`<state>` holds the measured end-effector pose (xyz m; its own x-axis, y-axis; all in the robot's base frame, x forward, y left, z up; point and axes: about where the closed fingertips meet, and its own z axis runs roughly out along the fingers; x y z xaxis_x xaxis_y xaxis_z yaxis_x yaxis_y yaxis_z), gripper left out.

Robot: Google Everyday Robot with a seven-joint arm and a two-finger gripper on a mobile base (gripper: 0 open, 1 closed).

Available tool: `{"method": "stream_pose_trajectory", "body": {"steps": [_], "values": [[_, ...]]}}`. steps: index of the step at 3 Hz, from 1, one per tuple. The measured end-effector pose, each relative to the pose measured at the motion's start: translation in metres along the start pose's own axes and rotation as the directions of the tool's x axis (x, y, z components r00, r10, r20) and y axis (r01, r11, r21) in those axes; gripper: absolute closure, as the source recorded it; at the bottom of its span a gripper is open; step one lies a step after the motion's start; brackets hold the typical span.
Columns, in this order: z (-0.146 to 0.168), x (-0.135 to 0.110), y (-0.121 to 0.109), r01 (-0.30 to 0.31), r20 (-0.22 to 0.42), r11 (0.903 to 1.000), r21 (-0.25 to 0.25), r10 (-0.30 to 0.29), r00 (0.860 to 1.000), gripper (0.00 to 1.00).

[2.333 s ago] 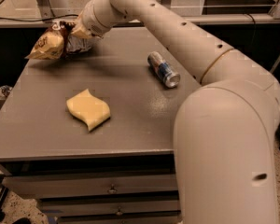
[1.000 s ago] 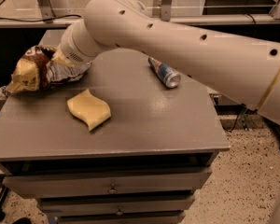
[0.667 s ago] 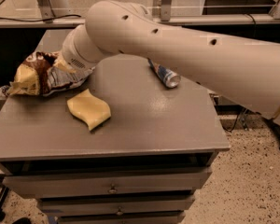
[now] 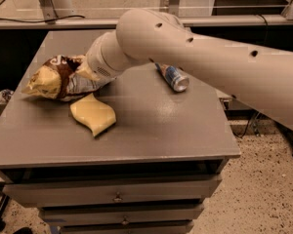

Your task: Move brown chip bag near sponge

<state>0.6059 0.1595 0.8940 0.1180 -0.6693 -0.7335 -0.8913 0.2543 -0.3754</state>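
Observation:
The brown chip bag (image 4: 58, 77) is crinkly dark brown with a tan-yellow end and silvery patches. It lies at the left side of the grey table top (image 4: 156, 126), just behind the sponge. The sponge (image 4: 93, 114) is flat, pale yellow, with wavy edges, and its back corner touches or nearly touches the bag. My gripper (image 4: 84, 73) is at the bag's right end, mostly hidden behind my thick cream arm, and it holds the bag there.
A silver-blue can (image 4: 173, 77) lies on its side at the table's middle right. The table is a drawer cabinet with its front edge near me. A shelf and glass rail run behind it. My arm (image 4: 210, 57) spans the right half of the view.
My gripper has carried the bag from the table's back left corner forward and down, and it now rests just behind the sponge. The sponge and can have not moved.

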Motion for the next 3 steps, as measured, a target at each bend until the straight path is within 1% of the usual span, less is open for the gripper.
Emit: {"method": "stream_pose_trajectory", "body": {"steps": [1,3], "values": [[-0.005,0.014,-0.010,0.003,0.008,0.9999,-0.016,-0.003,1.000,0.85],[-0.008,0.023,-0.020,0.027,0.036,0.9979,-0.059,-0.025,0.999,0.38]]}}
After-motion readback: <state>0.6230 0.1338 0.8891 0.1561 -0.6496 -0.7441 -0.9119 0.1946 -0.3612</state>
